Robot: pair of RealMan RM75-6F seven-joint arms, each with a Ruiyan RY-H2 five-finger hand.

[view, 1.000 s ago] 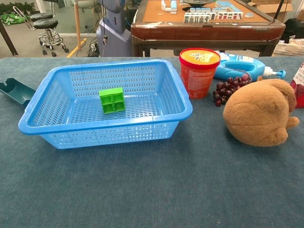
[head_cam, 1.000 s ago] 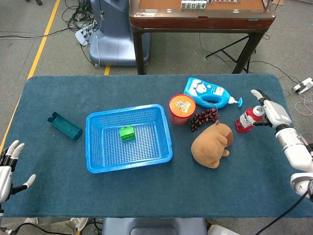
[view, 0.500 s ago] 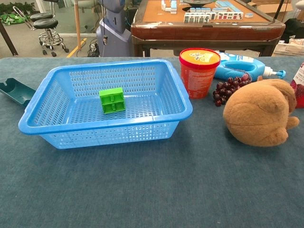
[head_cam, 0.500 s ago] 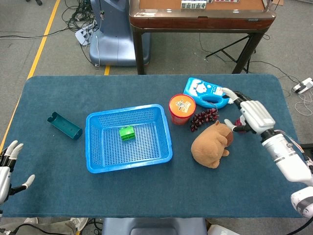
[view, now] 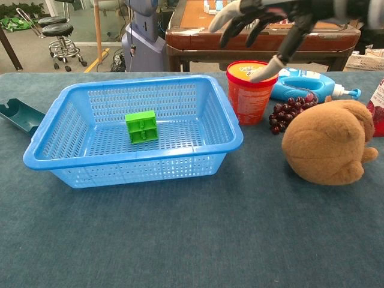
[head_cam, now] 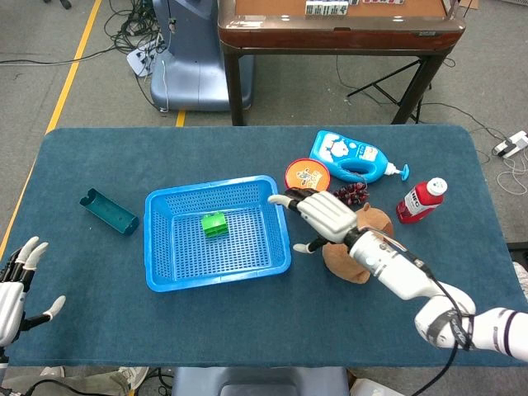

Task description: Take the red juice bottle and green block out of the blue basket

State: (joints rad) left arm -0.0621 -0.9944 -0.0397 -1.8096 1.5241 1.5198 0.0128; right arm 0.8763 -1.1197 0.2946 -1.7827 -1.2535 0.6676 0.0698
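A green block (head_cam: 214, 223) (view: 141, 126) lies on the floor of the blue basket (head_cam: 161, 279) (view: 126, 158), near its far side. The red juice bottle (head_cam: 420, 200) (view: 378, 110) stands on the table at the right, outside the basket. My right hand (head_cam: 322, 216) (view: 264, 21) hovers open with fingers spread just past the basket's right rim, in front of the red tub. It holds nothing. My left hand (head_cam: 18, 289) hovers open at the table's front left corner, far from the basket.
Right of the basket sit a red tub with an orange lid (head_cam: 307, 182) (view: 251, 90), dark grapes (head_cam: 356, 193) (view: 290, 111), a brown plush toy (head_cam: 369, 237) (view: 327, 141) and a blue detergent bottle (head_cam: 349, 155) (view: 300, 85). A teal tray (head_cam: 108, 212) (view: 19, 115) lies left of the basket.
My right hand has swept left from beside the juice bottle, over the plush toy, to the basket's right rim. The bottle stays standing where it was. The left hand barely shifted.
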